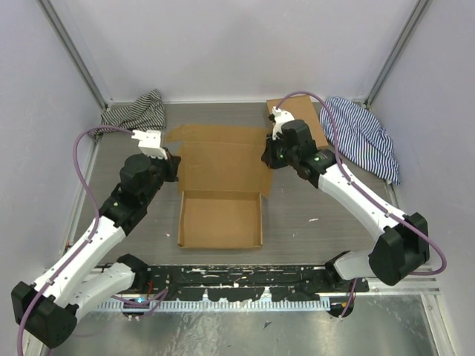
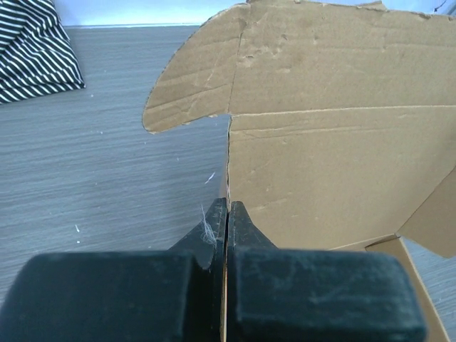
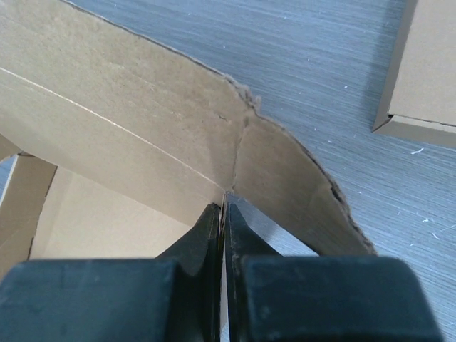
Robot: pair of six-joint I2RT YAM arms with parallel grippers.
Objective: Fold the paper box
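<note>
The paper box (image 1: 221, 196) is plain brown cardboard in the middle of the table, its near part formed into a shallow tray and its lid panel lying open toward the back. My left gripper (image 1: 172, 165) is shut on the left edge of the lid panel; in the left wrist view the gripper (image 2: 226, 208) pinches the thin cardboard edge of the box (image 2: 335, 164). My right gripper (image 1: 269, 157) is shut on the right edge of the lid. In the right wrist view the gripper (image 3: 223, 206) clamps the edge where the rounded flap meets the box panel (image 3: 135, 121).
A smaller brown cardboard box (image 1: 303, 117) lies behind the right gripper, and its corner shows in the right wrist view (image 3: 424, 78). A black-and-white striped cloth (image 1: 137, 111) is at the back left. A blue striped cloth (image 1: 364, 137) is at the back right.
</note>
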